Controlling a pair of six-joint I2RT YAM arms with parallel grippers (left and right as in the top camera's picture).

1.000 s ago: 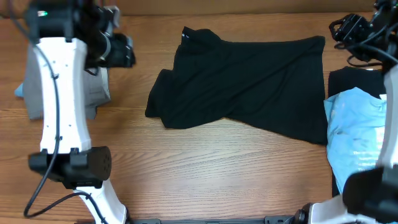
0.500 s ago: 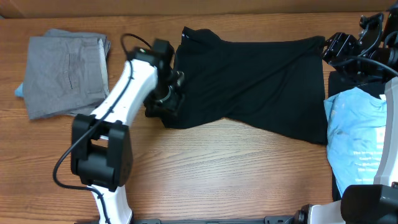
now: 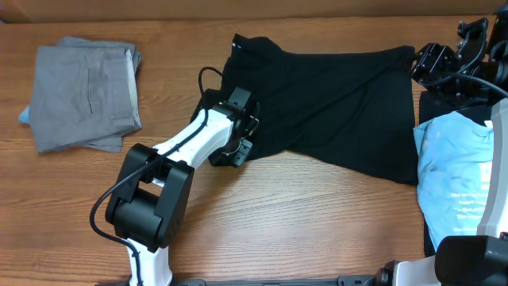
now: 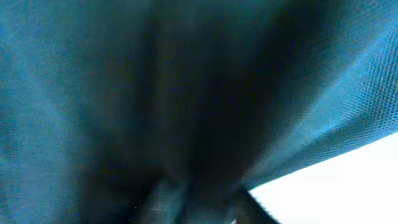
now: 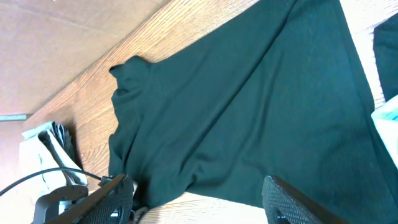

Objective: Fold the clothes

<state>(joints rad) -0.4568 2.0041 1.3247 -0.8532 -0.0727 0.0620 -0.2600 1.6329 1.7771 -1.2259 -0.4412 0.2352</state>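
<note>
The black T-shirt (image 3: 333,103) lies spread across the middle of the wooden table, collar toward the back left. My left gripper (image 3: 238,148) is down on its left sleeve at the front left edge. The left wrist view is filled with dark fabric (image 4: 186,93) that bunches toward the jaws, and the gripper is still closing on it. My right gripper (image 3: 435,60) hovers over the shirt's back right corner. Its fingers (image 5: 199,202) are wide apart and empty above the shirt (image 5: 249,106).
A folded grey garment (image 3: 86,94) lies at the back left, with a bit of light blue under it. A light blue T-shirt (image 3: 452,179) lies on another black one (image 3: 446,103) at the right edge. Bare wood (image 3: 302,222) runs along the front.
My left arm swung from over the grey pile to the black shirt's left sleeve, then slid right, its gripper now closing on the sleeve. The right gripper shifted slightly and then held still.
</note>
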